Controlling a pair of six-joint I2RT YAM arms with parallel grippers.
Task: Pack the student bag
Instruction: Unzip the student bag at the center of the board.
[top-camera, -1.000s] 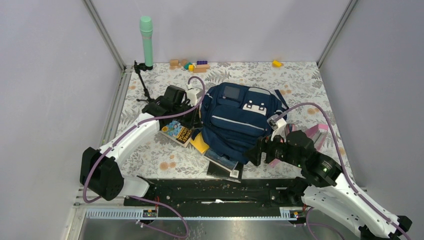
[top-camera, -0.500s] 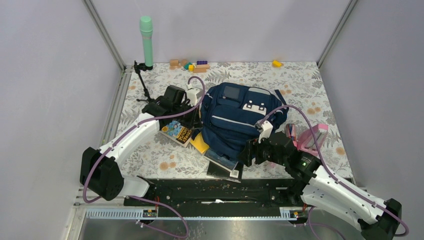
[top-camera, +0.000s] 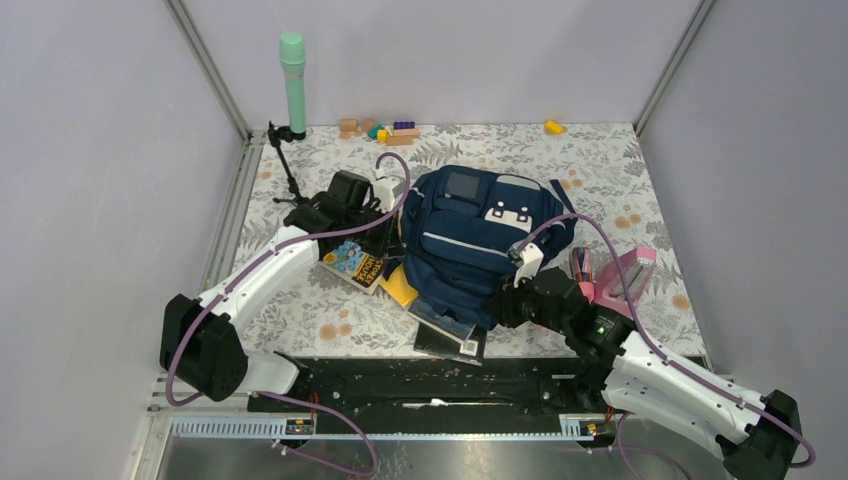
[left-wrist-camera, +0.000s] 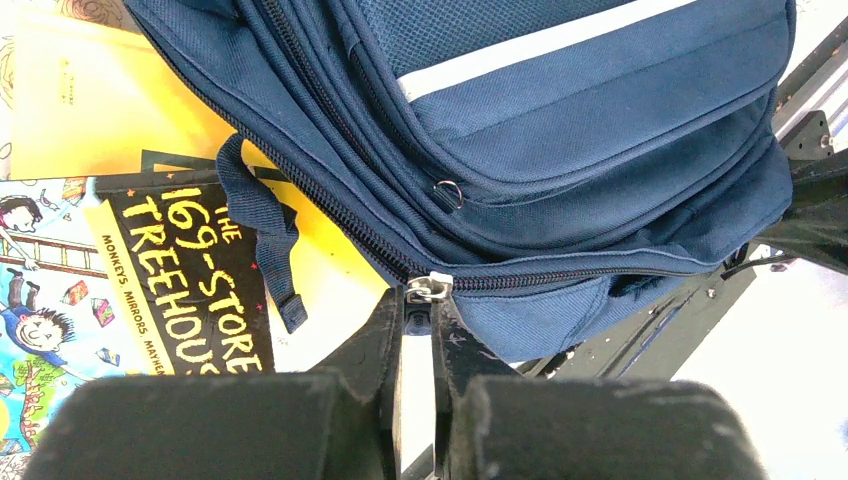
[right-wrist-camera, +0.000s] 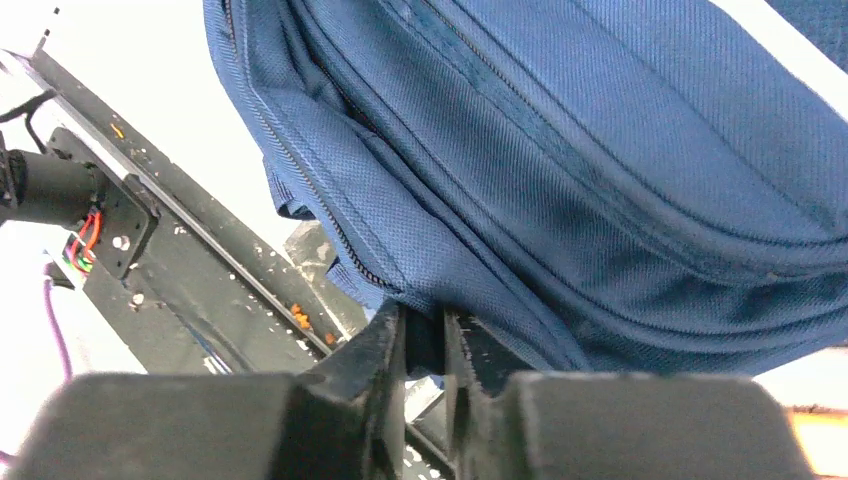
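Jaws of my right gripper (right-wrist-camera: 424, 325) were wide open a moment ago, just above the near right part of the bag. Now that arm has come down to the near side of the student bag (top-camera: 480, 240). The jaws have come in narrow, with a fold of the blue cloth between them, and it looks like a pinch on the bag's bottom edge. My left gripper (left-wrist-camera: 418, 310) has not moved. It is squeezed tight on the little silver zipper pull (left-wrist-camera: 428, 289) at the bag's left side. The bag lies in the middle of the table, partly on top of a treehouse book (left-wrist-camera: 190, 270) and a yellow book (left-wrist-camera: 90, 110). I think this means one gripper can hold the bag still while the other drags the zip along, so the books can go in.
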